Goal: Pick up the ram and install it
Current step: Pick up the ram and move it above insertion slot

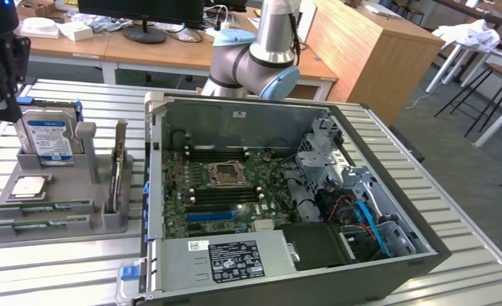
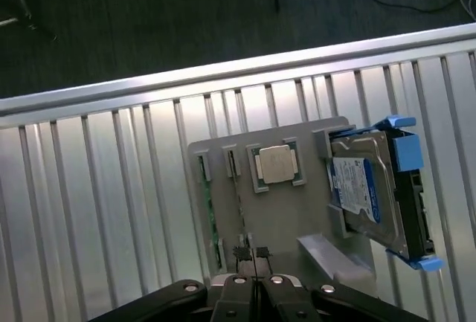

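While the gripper (image 2: 251, 255) hangs above the gray tray (image 1: 64, 233) on the slatted worktop (image 1: 55, 268), its fingers (image 2: 241, 253) are clenched together on nothing; the ram (image 1: 44, 207) stands on edge in a tray slot (a second stick (image 1: 39, 224) just beside it), near the CPU (image 1: 28, 186), at the exterior view's left of the open computer case (image 1: 404, 264)

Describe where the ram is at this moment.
In the exterior view, two ram sticks stand on edge in slots of the gray holder at that view's left, beside the CPU chip and left of the open computer case.
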